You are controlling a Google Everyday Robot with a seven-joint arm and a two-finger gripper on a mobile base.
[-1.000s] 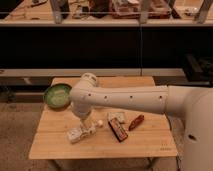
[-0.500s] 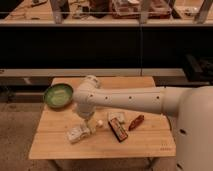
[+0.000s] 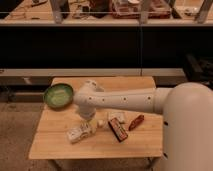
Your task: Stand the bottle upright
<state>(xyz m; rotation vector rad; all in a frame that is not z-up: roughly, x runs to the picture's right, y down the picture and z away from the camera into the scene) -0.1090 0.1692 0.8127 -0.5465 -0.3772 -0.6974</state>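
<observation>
Gripper (image 3: 90, 123) low over the table (image 3: 55, 150), jaws spread wide, nothing pinched. It sits at the 1 o'clock end of the bottle (image 3: 79, 133), which lies flat, 7 o'clock from table centre. Probably positioned to grasp that end and tip it upright. Dark bar (image 3: 118, 130) close at 3 o'clock.

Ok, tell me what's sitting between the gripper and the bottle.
Nothing visible does. The gripper hangs open right above the lying bottle; the white packet and dark bar lie beside it on the wooden table, not in the way.
</observation>
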